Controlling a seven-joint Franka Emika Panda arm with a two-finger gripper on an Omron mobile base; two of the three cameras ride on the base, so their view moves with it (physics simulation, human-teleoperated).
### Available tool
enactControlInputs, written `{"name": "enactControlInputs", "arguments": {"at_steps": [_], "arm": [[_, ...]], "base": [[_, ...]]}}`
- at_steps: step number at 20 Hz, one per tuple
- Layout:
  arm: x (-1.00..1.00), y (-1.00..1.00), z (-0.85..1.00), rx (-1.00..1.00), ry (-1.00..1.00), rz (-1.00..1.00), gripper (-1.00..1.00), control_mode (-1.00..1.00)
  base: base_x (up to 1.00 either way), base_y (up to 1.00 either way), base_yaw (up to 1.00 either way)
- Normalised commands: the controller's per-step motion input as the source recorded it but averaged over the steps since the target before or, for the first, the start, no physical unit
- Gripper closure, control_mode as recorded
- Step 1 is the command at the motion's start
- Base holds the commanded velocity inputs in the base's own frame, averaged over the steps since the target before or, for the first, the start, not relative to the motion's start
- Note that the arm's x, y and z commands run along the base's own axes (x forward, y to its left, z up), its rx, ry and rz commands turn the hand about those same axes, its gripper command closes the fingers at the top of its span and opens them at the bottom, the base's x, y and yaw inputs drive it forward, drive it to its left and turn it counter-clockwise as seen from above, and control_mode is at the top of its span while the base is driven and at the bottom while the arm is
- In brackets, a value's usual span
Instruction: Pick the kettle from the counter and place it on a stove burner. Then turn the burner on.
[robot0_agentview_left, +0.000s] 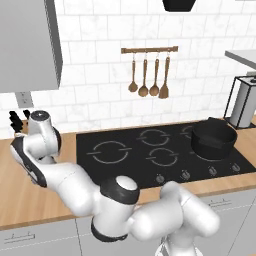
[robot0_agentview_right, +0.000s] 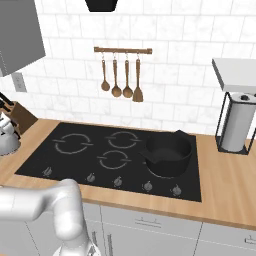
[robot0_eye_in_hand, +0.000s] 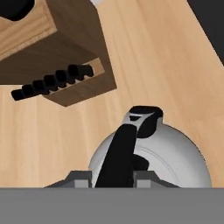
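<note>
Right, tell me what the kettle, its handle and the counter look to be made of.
Kettle: seemingly metal, light grey with a soft satin sheen on the domed body. Handle: matte black, perhaps plastic; no gloss shows. Counter: light-brown wood, judging by the faint grain streaks, smooth finish. All rendered, so materials are a guess from looks.

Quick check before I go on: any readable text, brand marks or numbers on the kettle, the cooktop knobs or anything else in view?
None can be read.
Kettle: plain grey body, no marking.
Cooktop knobs: faint light marks beside them, too small to read.
Black pot, knife block, paper towel roll: no lettering visible.
</note>
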Motion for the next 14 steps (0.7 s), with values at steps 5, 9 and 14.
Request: {"name": "enactControlInputs", "arguments": {"at_steps": [5,9,14], "arm": [[-0.16,-0.27,-0.32,-0.09,0.01,-0.09,1.00,-1.00],[-0.33,-0.54,-0.22,-0.08,-0.04,-0.10,1.00,-1.00],[-0.23,-0.85,0.15,0.00,-0.22,-0.17,1.00,-1.00]], "base": [[0.00,0.00,0.00],[0.00,0.00,0.00],[0.00,0.00,0.00]]}}
